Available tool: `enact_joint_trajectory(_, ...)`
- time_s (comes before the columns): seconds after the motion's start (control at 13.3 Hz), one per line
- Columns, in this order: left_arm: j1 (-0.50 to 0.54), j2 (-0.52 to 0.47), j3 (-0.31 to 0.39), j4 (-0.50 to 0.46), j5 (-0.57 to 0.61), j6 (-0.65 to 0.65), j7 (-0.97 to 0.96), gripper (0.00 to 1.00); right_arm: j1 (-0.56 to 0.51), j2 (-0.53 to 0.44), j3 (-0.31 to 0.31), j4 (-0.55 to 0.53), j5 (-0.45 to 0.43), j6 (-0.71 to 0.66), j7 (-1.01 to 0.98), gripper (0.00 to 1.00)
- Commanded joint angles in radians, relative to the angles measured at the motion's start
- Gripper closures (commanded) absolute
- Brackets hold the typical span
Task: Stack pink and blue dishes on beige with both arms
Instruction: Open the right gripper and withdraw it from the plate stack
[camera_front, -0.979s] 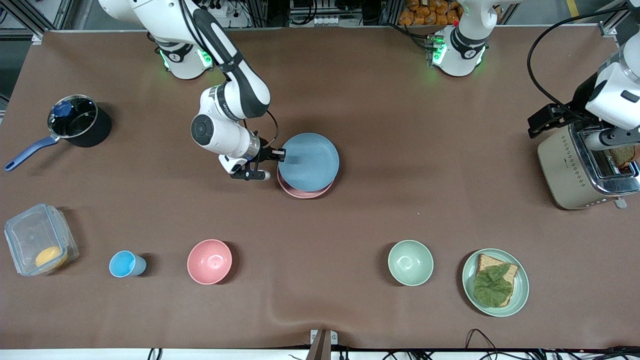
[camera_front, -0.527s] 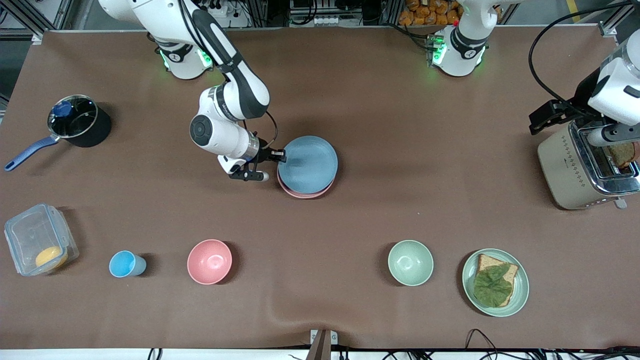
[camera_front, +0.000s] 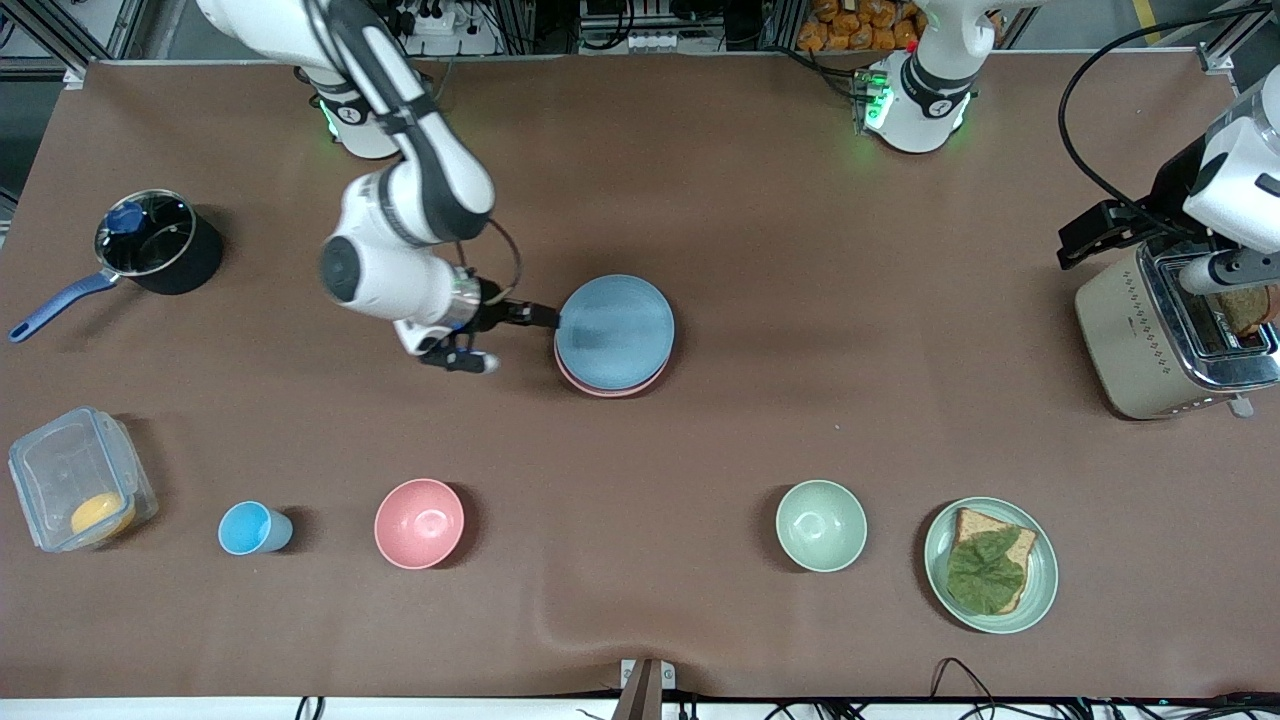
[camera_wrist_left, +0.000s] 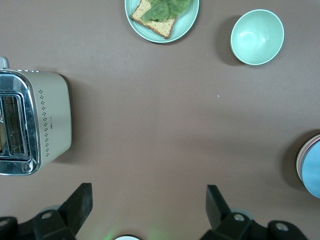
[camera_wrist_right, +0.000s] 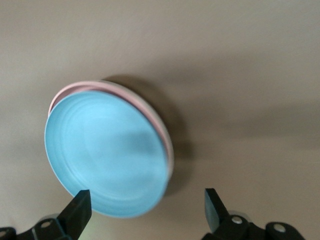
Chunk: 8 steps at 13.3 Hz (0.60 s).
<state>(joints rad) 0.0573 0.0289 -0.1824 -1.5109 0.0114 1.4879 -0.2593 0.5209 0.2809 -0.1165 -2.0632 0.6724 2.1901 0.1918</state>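
The light blue plate (camera_front: 614, 332) lies on top of the pale pink plate (camera_front: 607, 388), whose rim shows under it near the table's middle. In the right wrist view the blue plate (camera_wrist_right: 105, 155) covers the pink plate (camera_wrist_right: 70, 90), and the beige plate's pale rim (camera_wrist_right: 168, 144) shows at the bottom of the stack. My right gripper (camera_front: 545, 318) (camera_wrist_right: 147, 205) is open at the stack's edge toward the right arm's end, holding nothing. My left gripper (camera_front: 1088, 243) (camera_wrist_left: 149, 200) waits open in the air beside the toaster.
A toaster (camera_front: 1160, 340) stands at the left arm's end. Nearer the front camera stand a green plate with bread and lettuce (camera_front: 1040, 590), a green bowl (camera_front: 821, 525), a pink bowl (camera_front: 419, 523), a blue cup (camera_front: 252, 528) and a clear container (camera_front: 75, 485). A pot (camera_front: 160, 245) stands at the right arm's end.
My right gripper let go of the blue plate's rim and drew back toward the right arm's end. The blue plate settled onto the stack. The left arm barely moved.
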Motion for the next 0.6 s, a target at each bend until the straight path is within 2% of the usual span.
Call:
enact_joint_trajectory(0.0, 0.006, -0.026, 0.004, -0.017, -0.025, -0.009, 0.038, 0.00, -0.114, -0.035, -0.070, 0.073, -0.118, -0.200, -0.090, 0.00)
enact_joint_trajectory(0.23, 0.006, -0.026, 0.006, -0.017, -0.028, -0.011, 0.074, 0.00, -0.223, -0.039, -0.121, 0.194, -0.242, -0.344, -0.248, 0.00)
enact_joint_trajectory(0.38, 0.004, -0.027, 0.026, -0.012, -0.039, -0.011, 0.066, 0.00, -0.243, -0.071, -0.137, 0.282, -0.409, -0.416, -0.290, 0.00)
enact_joint_trajectory(0.45, 0.004, -0.027, 0.030, -0.012, -0.044, -0.011, 0.066, 0.00, -0.243, -0.109, -0.137, 0.310, -0.519, -0.444, -0.307, 0.00)
enact_joint_trajectory(0.53, 0.003, -0.033, 0.032, -0.012, -0.044, -0.011, 0.065, 0.00, -0.246, -0.156, -0.138, 0.320, -0.587, -0.458, -0.345, 0.00)
